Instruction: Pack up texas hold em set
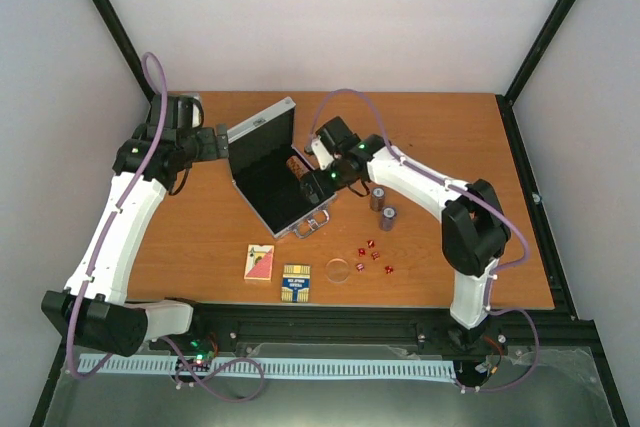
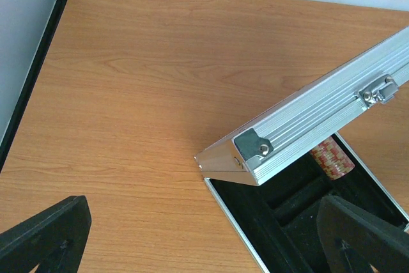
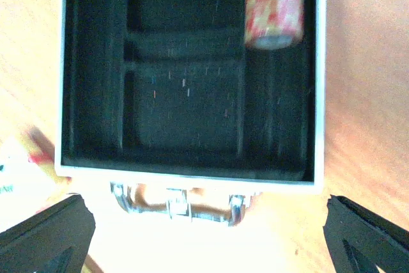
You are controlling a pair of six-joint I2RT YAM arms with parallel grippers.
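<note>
The silver case [image 1: 262, 185] stands open mid-table, black-lined, its lid [image 1: 262, 127] raised at the far left. One red-and-cream chip stack [image 3: 273, 4] lies in the case's right slot. My right gripper [image 3: 206, 222] hovers open over the handle [image 3: 172, 206] end, holding nothing. My left gripper [image 2: 201, 222] is open beside the lid's corner [image 2: 249, 151], apart from it. On the table lie two dark chip stacks [image 1: 383, 207], red dice [image 1: 372, 252], a clear disc [image 1: 338, 269], a red-white deck [image 1: 259, 262] and a blue-yellow deck [image 1: 296, 282].
The wooden table [image 1: 440, 137] is framed by black rails, with white walls behind. The decks, disc and dice lie toward the near edge. The right arm [image 1: 430, 187] reaches over the standing chip stacks.
</note>
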